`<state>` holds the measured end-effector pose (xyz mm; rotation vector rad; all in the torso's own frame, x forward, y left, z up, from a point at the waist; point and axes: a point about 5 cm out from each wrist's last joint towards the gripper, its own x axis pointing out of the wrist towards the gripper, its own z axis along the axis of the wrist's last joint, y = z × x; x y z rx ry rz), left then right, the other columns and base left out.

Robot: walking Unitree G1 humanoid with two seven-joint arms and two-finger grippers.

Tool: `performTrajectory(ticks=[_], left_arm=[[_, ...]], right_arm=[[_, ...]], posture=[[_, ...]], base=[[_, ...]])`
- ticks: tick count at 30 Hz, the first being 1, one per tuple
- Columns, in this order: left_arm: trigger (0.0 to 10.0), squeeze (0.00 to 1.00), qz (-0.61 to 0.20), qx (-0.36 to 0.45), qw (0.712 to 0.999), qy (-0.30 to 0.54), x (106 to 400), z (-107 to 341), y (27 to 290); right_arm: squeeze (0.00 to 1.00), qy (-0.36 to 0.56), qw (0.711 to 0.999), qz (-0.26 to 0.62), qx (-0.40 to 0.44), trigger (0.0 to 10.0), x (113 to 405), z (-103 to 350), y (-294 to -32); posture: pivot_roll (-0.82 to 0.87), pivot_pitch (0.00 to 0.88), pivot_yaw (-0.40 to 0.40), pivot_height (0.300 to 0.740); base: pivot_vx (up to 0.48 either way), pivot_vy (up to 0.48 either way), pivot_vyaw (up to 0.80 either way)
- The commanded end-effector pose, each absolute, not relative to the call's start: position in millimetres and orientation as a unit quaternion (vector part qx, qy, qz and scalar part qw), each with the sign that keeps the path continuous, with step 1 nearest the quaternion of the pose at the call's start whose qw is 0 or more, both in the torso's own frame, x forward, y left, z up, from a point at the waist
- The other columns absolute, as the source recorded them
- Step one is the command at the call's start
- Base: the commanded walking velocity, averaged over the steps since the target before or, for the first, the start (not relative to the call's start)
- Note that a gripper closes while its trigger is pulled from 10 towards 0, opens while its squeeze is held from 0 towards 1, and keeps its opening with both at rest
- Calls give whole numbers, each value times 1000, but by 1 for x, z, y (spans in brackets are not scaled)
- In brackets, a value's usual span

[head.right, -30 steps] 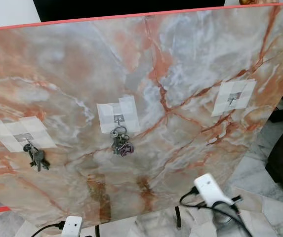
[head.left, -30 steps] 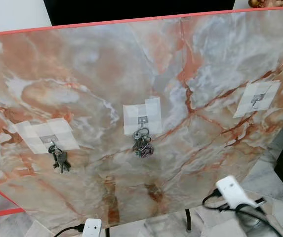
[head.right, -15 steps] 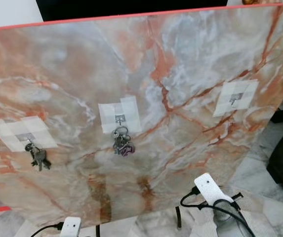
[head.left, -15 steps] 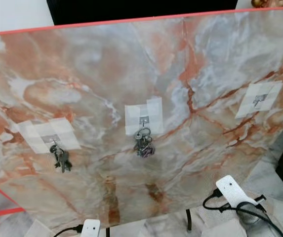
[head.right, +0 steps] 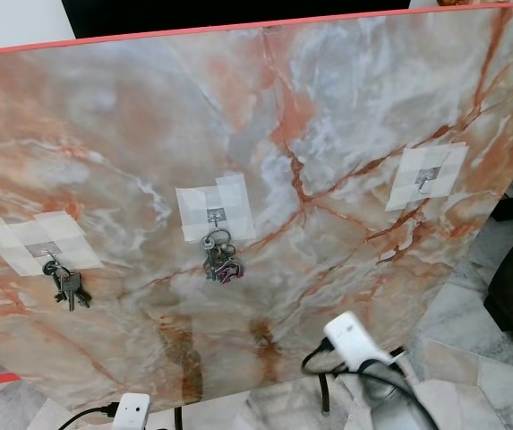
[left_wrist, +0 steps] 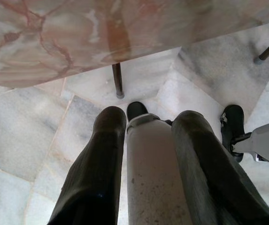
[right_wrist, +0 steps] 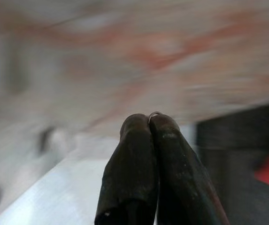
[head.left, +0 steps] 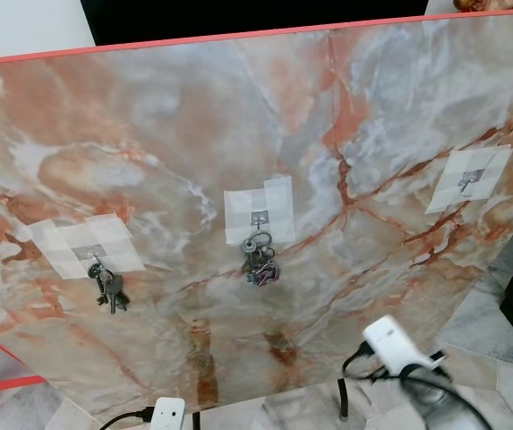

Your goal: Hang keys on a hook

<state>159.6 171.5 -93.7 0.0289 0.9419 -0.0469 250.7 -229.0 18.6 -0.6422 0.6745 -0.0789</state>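
Rightward wrist has shifted left and slightly higher. Right tool (right_wrist: 149, 123) is pinched on a key ring (right_wrist: 154, 114); left tool (left_wrist: 148, 136) gapes. Best aim the ring squarely over the free hook (head.left: 467, 180).

Pink-orange veined marble board (head.left: 149, 134) with red top edge, pale tape patches (head.left: 258, 210), grey metal keys (head.left: 259, 260), black gripper fingers (left_wrist: 96, 173)

A tilted marble board (head.left: 175, 125) carries three taped hooks: keys (head.left: 111, 291) hang on the left, a key bunch (head.left: 259, 262) in the middle, the right hook (head.left: 467, 180) bare.
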Motion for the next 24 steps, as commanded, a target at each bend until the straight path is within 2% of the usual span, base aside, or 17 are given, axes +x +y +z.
performTrajectory(ticks=[1, 8, 24], left_arm=[[10000, 0, -30, 22, 888, 459, 156, -95, 171], [10000, 0, -30, 22, 889, 457, 157, -95, 171], [10000, 0, -29, 23, 889, 457, 157, -95, 171]], right_arm=[[0, 275, 903, -96, -314, 10000, 260, 38, -240], [0, 145, 898, -201, -365, 10000, 274, 81, -253], [0, -68, 862, -279, -419, 10000, 283, 136, -229]], posture=[[-121, 19, 19, 740], [-116, 19, 16, 740], [-114, 7, 18, 740]], base=[[0, 0, 0], [0, 0, 0], [0, 0, 0]])
